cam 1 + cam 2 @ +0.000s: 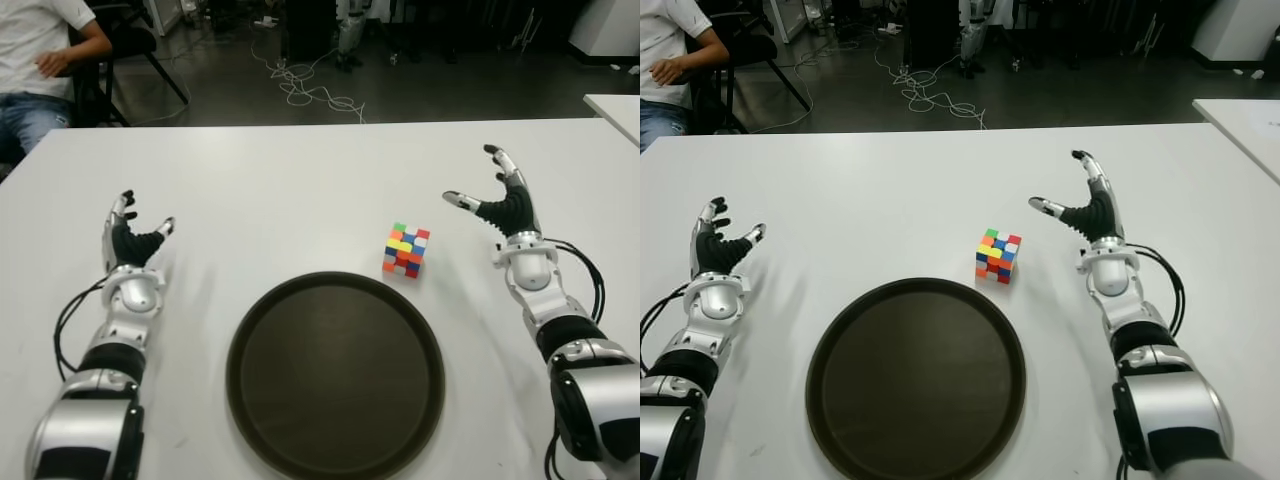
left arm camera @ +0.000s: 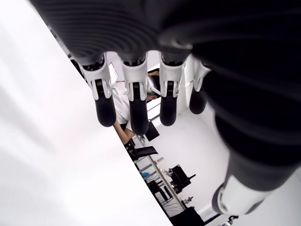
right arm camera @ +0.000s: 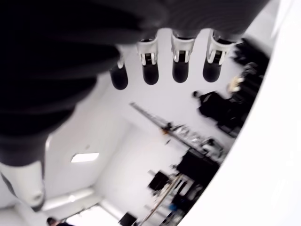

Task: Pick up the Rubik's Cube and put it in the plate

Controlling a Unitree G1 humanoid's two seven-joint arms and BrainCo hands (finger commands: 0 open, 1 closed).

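A Rubik's Cube point(image 1: 405, 250) stands on the white table point(image 1: 300, 190), just beyond the far right rim of a round dark plate point(image 1: 335, 372) that holds nothing. To the right of the cube, a short way off, my right hand point(image 1: 490, 190) is raised with thumb and fingers spread and nothing between them. My left hand point(image 1: 135, 225) shows at the left side of the table, well left of the plate, fingers relaxed and open. Both wrist views show straight fingers point(image 2: 134, 101) point(image 3: 181, 61) holding nothing.
A seated person point(image 1: 35, 60) is at the far left beyond the table's back edge. Cables point(image 1: 300, 85) lie on the dark floor behind. Another white table's corner point(image 1: 615, 110) shows at the far right.
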